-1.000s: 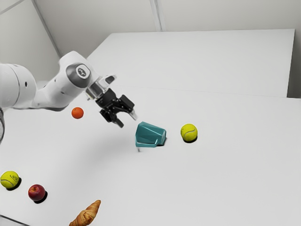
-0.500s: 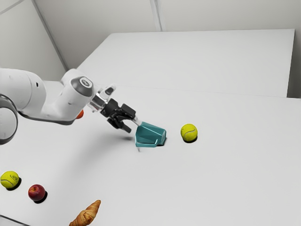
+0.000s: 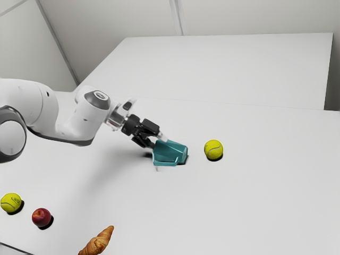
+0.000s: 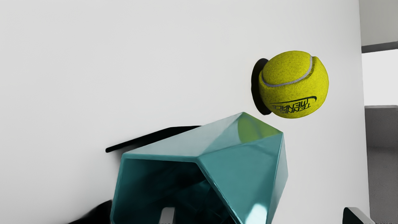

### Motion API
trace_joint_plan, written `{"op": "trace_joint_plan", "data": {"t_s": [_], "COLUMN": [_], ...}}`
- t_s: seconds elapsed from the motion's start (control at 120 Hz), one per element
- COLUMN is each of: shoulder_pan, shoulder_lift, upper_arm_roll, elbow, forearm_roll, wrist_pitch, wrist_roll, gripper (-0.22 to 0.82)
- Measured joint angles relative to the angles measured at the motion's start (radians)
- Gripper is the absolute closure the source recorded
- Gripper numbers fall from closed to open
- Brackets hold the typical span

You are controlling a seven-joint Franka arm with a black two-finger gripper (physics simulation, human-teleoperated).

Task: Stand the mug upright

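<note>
One yellow tennis ball [image 3: 10, 203] sits by the exterior view's left edge, low in that view, with the white arm [image 3: 40, 106] coming in above it. A dark red apple [image 3: 41, 217] rests near the ball on the white table [image 3: 255, 202], and further right a golden croissant [image 3: 97, 242] lies at the lower edge. Beyond it, the gripper [image 3: 158, 142] slants down to the mug, its two fingers spread apart. The wrist view sets one fingertip [image 4: 168, 215] against the mug's dark opening and the other [image 4: 357, 215] out past the mug's side, so a wall of it stands between them; whether either touches cannot be told. The teal, see-through, faceted mug [image 3: 170, 153] lies on its side on the table, not upright, its mouth toward the gripper and its base toward a second yellow tennis ball [image 3: 213, 150]. That ball sits near the mug, apart from it, to the exterior view's right.
</note>
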Motion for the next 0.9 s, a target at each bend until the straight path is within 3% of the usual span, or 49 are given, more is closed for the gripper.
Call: {"op": "trace_joint_plan", "data": {"t_s": [0.367, 0.692, 0.9], "shoulder_pan": [0.002, 0.002, 0.004], "shoulder_lift": [0.026, 0.015, 0.01], "upper_arm_roll": [-0.013, -0.015, -0.021], "elbow": [0.007, 0.009, 0.01], "forearm_roll": [-0.05, -0.044, -0.039], "wrist_pitch": [-0.021, -0.032, -0.032], "wrist_roll": [0.05, 0.078, 0.102], "gripper": [0.27, 0.63, 0.72]}}
